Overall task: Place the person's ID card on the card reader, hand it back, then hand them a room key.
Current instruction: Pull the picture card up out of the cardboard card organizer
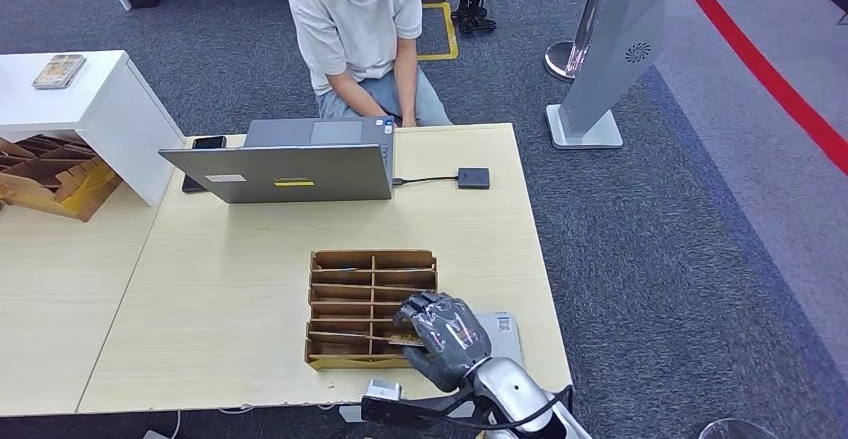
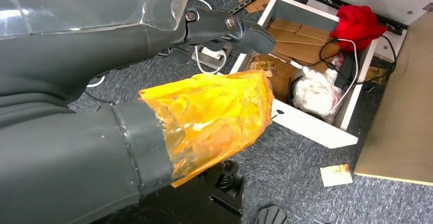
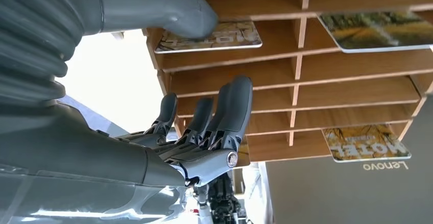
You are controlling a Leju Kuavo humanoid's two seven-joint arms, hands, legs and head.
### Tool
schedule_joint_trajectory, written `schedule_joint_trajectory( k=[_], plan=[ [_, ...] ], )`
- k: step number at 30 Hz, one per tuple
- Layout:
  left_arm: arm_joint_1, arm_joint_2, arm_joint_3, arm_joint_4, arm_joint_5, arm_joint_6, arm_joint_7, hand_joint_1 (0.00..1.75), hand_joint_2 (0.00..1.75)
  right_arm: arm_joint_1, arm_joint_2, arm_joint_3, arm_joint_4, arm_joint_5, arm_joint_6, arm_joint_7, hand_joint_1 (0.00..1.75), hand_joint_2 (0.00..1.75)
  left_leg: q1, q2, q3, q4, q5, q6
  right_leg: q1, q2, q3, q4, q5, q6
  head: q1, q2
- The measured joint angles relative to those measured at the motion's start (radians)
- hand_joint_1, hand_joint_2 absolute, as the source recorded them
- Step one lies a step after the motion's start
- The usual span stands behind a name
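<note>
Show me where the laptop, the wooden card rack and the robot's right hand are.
laptop (image 1: 290, 171), head view, on the back of its open lid.
wooden card rack (image 1: 360, 259), head view, on its far rim.
right hand (image 1: 445, 339), head view, on the back of the hand, over the rack's near right corner.

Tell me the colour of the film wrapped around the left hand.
Translucent orange-yellow film, crinkled and glossy, on the left hand; clearest in the left wrist view.

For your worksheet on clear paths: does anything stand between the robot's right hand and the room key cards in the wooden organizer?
Nothing visible does. The right hand is already at the wooden organizer, its thumb resting on a room key card.
</note>
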Motion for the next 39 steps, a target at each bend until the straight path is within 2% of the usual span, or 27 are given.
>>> schedule_joint_trajectory(
  k=[3,7,8,17,39],
  plan=[
    [0.000,0.000,-0.007,-0.001,0.002,-0.001,0.000,0.00,0.00,-0.002,0.007,-0.005,0.000,0.001,0.001,0.000,1.01,1.75,0.000,0.000,0.000,0.000,0.000,0.000,0.000,0.000,0.000,0.000,0.000,0.000,0.000,0.000],
    [0.000,0.000,-0.009,-0.002,0.004,-0.001,0.000,0.00,0.00,-0.004,0.010,-0.008,0.000,0.001,0.002,-0.002,1.59,1.75,0.000,0.000,0.000,0.000,0.000,0.000,0.000,0.000,0.000,0.000,0.000,0.000,0.000,0.000],
    [0.000,0.000,-0.010,-0.003,0.004,-0.001,0.000,0.00,0.00,-0.004,0.010,-0.008,0.000,0.001,0.002,-0.002,1.64,1.75,0.000,0.000,0.000,0.000,0.000,0.000,0.000,0.000,0.000,0.000,0.000,0.000,0.000,0.000],
    [0.000,-0.001,-0.011,-0.007,0.006,0.000,0.000,0.00,0.00,-0.006,0.016,-0.009,0.001,0.002,0.003,-0.004,1.75,1.75,0.000,0.000,0.000,0.000,0.000,0.000,0.000,0.000,0.000,0.000,0.000,0.000,0.000,0.000],
    [0.001,-0.001,-0.033,-0.008,0.030,0.009,-0.002,0.00,0.00,0.008,0.015,-0.023,-0.033,0.012,-0.021,-0.013,1.75,1.75,0.000,0.000,0.000,0.000,0.000,0.000,0.000,0.000,0.000,0.000,0.000,0.000,0.000,0.000]
  ],
)
